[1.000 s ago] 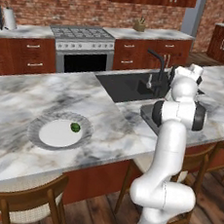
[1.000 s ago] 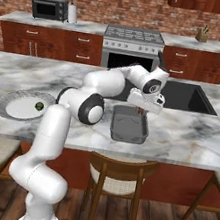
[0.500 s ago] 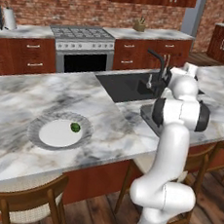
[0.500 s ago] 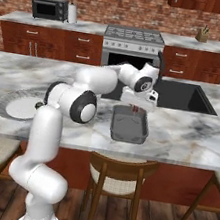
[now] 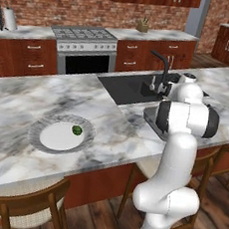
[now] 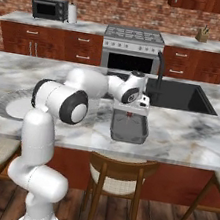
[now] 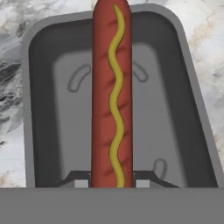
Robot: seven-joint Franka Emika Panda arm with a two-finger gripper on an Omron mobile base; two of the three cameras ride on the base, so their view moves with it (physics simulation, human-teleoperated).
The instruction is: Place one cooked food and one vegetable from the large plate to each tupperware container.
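With gripper (image 6: pixel 130 115) clenched on the sausage (image 7: pixel 109 96) above the tupperware container (image 7: pixel 52 109), I expect an early release could bounce it out.

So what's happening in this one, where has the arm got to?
The arm's pincer is shut on the sausage, a reddish-brown stick with a mustard squiggle, and holds it over a dark grey tupperware container on the marble counter near the sink. The sausage is not yet set down. Back on the large plate a small green ball lies.
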